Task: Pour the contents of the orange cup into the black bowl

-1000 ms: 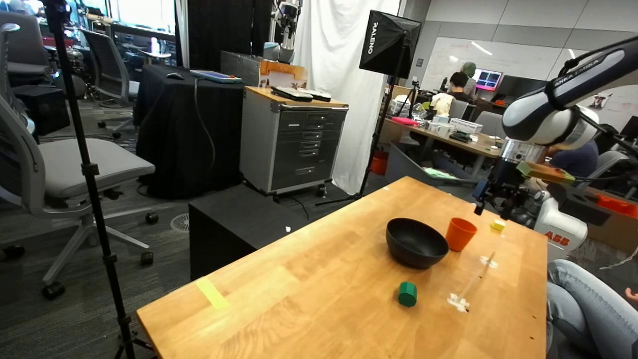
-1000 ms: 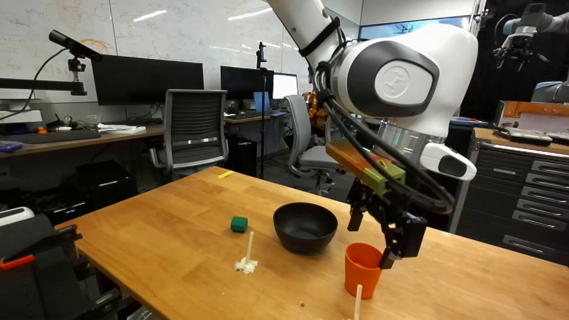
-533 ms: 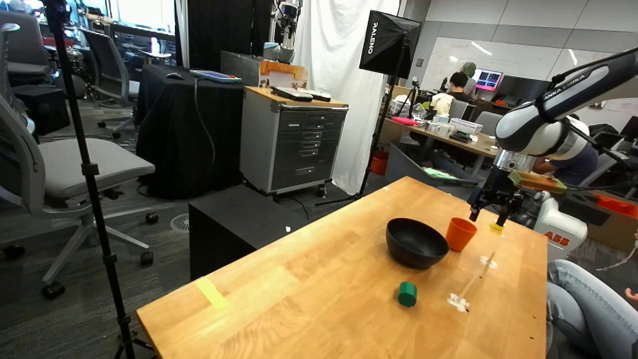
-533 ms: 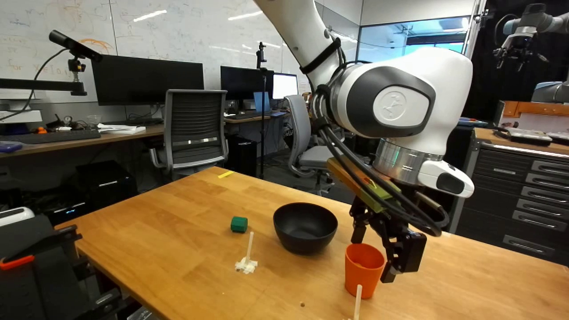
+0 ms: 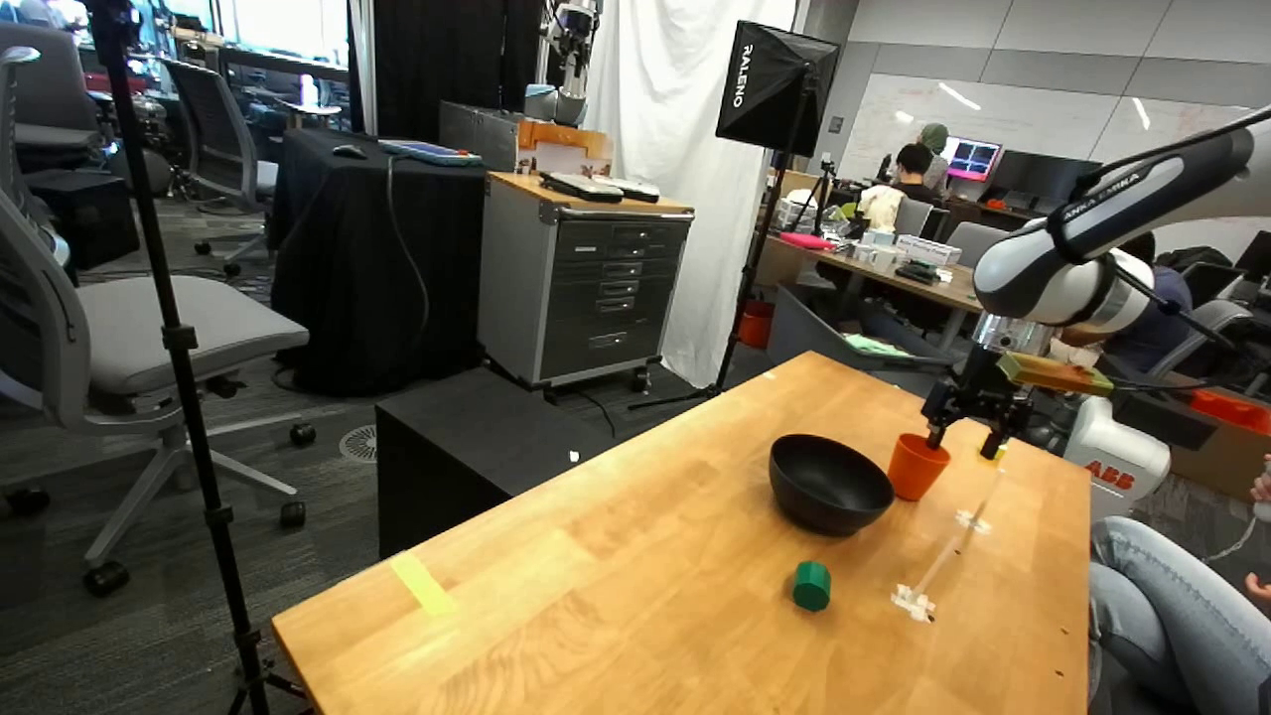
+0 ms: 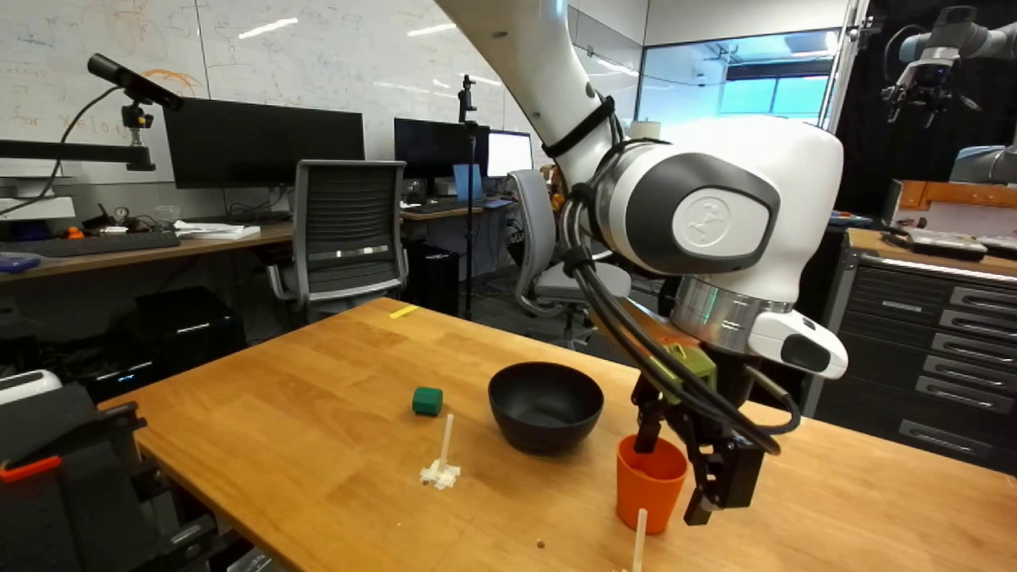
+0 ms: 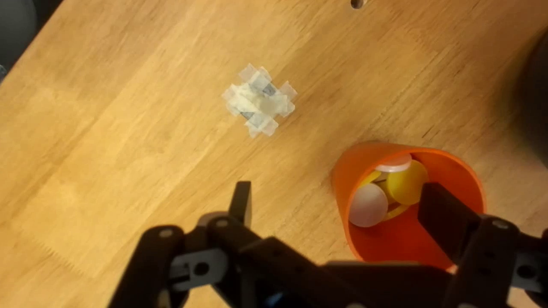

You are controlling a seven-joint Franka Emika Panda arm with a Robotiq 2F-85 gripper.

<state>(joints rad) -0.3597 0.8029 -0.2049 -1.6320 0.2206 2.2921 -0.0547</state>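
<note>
The table (image 5: pixel 645 576) is where a bad pour would end, most likely from tilting too early. Above it, toward one end edge, the gripper (image 6: pixel 672 481) is spread and pinches nothing: one finger is at the mouth of the cup (image 6: pixel 655 494), the other outside. Coming down off line, it could catch the rim and tip the cup. The bowl (image 6: pixel 548 438) stands near, farther in from that edge; a low swing could shove it. The cup is upright on the table; pinched by one wall, it might twist under its load. The discs (image 7: pixel 404 185) lie in it on the side between the fingers, so closing may trap some against the wall and keep them from falling.

Past the table's corner an ABB arm (image 5: pixel 1117 449) shows in an exterior view and nowhere else. Both exterior views give the whole bowl and the green block (image 6: pixel 427 401); the wrist view has just a dark part of the bowl, no block. Two upright rods (image 6: pixel 446 439) are clear in an exterior view, while from the wrist only a tape patch (image 7: pixel 259 102) appears. The discs are plain from the wrist; the exterior views give at most a trace of yellow in the cup.
</note>
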